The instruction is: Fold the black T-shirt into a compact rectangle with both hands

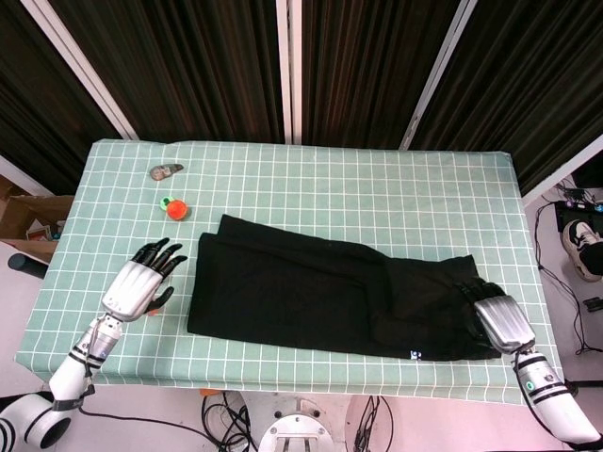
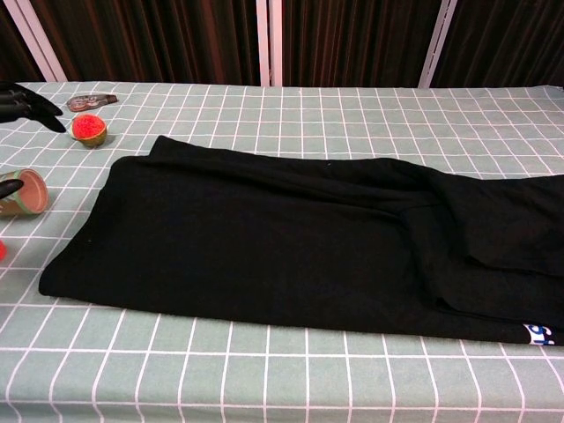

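The left hand point(image 1: 141, 282) hovers over the table's point(image 1: 377, 188) near-left part, just beside the shirt's point(image 1: 311, 297) left edge without touching it; its silver back faces up, its black fingers point(image 1: 168, 256) are spread apart and point up the table toward the shirt's far-left corner, and it holds nothing; its forearm runs back and down off the near-left table edge. In the chest view only its fingertips point(image 2: 26, 101) show at the left margin, over the cloth near the red ball point(image 2: 88, 129), with a thumb tip just at the cup point(image 2: 22, 192).

The right hand point(image 1: 497, 320) lies at the shirt's right end near the front edge of the table, silver back up, wrist trailing off toward the near-right corner; its dark fingers point(image 1: 476, 294) reach onto the black fabric, and black on black I cannot tell whether they pinch the cloth or only rest on it; the chest view does not show this hand.

The shirt lies flat across the middle and near-right of the table as a long band, already folded lengthwise, running from mid-left to the right hand; a fold line crosses it about two thirds along, and the right part lies in looser layers. A small white-and-blue label point(image 2: 537, 334) shows at its near-right edge; the marks on it are too small to read.

Further left, well apart from the shirt, the ball sits on the green checked cloth with a small grey object point(image 1: 166, 170) beyond it; the cup lies on its side, mouth toward the shirt.
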